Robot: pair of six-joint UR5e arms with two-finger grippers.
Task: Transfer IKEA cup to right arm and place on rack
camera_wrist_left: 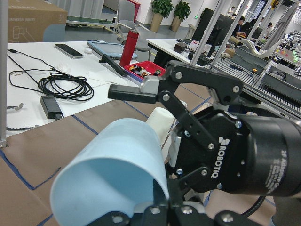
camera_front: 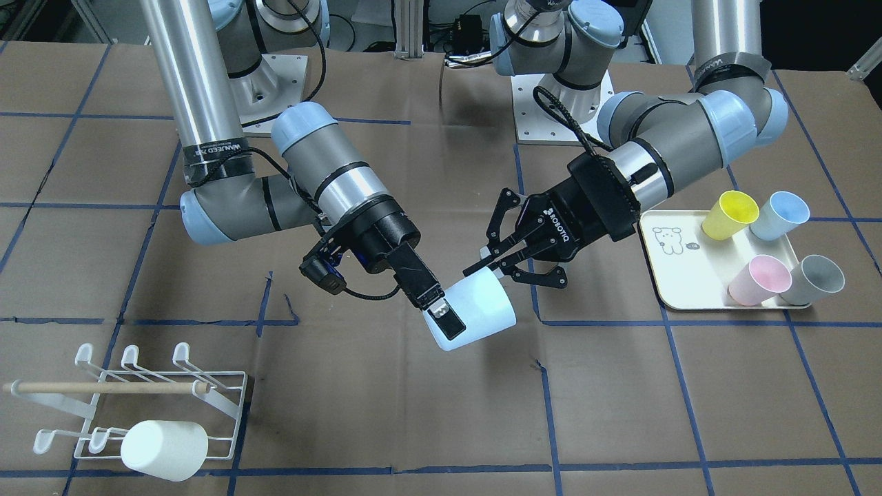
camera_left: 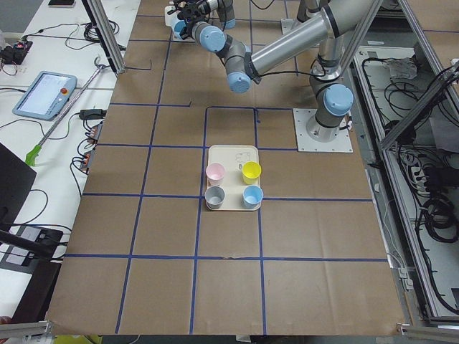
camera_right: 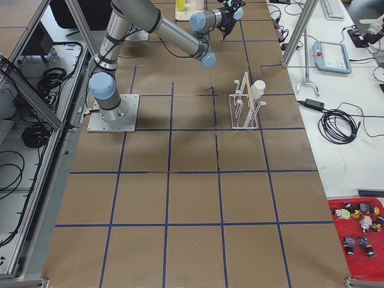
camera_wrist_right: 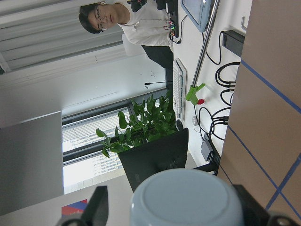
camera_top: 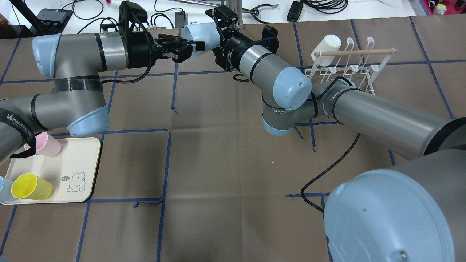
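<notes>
Fingers of left gripper on cup rim

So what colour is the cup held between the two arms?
The cup is pale blue, clearest in the left wrist view.

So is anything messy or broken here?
Nothing is spilled or broken. The blue tape on the table is torn and crooked in spots. The pale blue cup hangs sideways in the air, but the left claw is pinching it.
</notes>
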